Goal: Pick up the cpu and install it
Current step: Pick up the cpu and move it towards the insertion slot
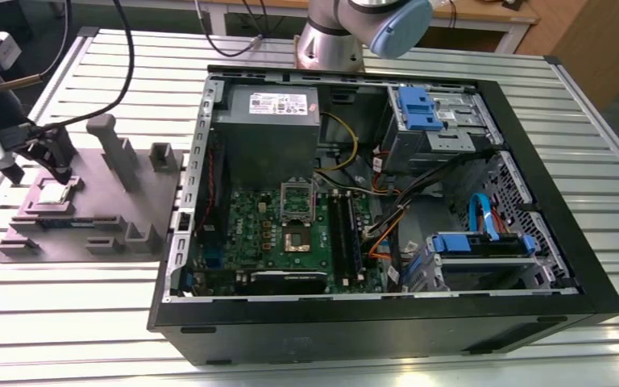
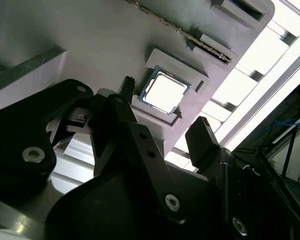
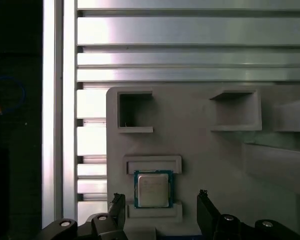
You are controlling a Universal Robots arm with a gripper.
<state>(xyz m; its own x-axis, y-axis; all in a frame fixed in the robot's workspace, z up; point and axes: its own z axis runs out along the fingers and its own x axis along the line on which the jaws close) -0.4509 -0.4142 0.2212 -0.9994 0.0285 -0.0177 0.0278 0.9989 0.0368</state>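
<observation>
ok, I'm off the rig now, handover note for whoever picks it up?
Gripper: jaws open, one on each side of the cpu, not touching it.
cpu: seated in its pocket on the grey holder tray, at the exterior view's left, outside the PC case.
The socket on the motherboard looks empty.
Done: approach only. Left: the pick and the install.

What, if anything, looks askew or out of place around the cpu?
Nothing stands out. The cpu lies flat and square in its recess on the grey holder, and the open gripper has one finger at each side, not touching it.
</observation>
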